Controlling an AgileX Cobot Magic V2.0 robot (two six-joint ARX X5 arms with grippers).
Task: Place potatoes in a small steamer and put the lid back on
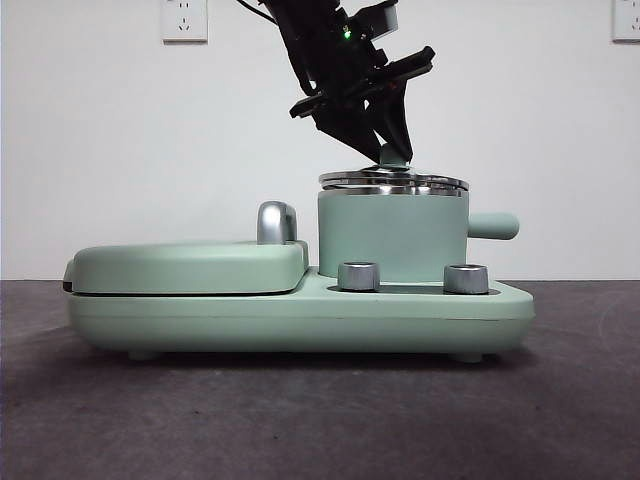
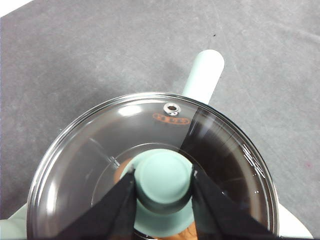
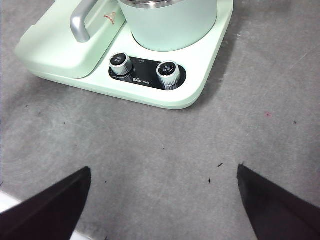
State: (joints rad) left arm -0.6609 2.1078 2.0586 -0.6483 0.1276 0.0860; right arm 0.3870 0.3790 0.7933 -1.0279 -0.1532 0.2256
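My left pincer [image 2: 163, 181] grips the lid's [image 2: 100, 155] knob [image 2: 163, 177] atop the steamer [image 1: 392, 235], the lid's orange lettering unreadable.

Lid [image 2: 150, 150]: small orange printed mark on the glass beside the vent hole [image 2: 171, 108], beyond the left jaws; illegible. Control panel [image 3: 147, 73]: tiny white brand lettering between two dials, well beyond the right jaws; unreadable. Griddle cover [image 3: 65, 42]: small orange triangle sign.
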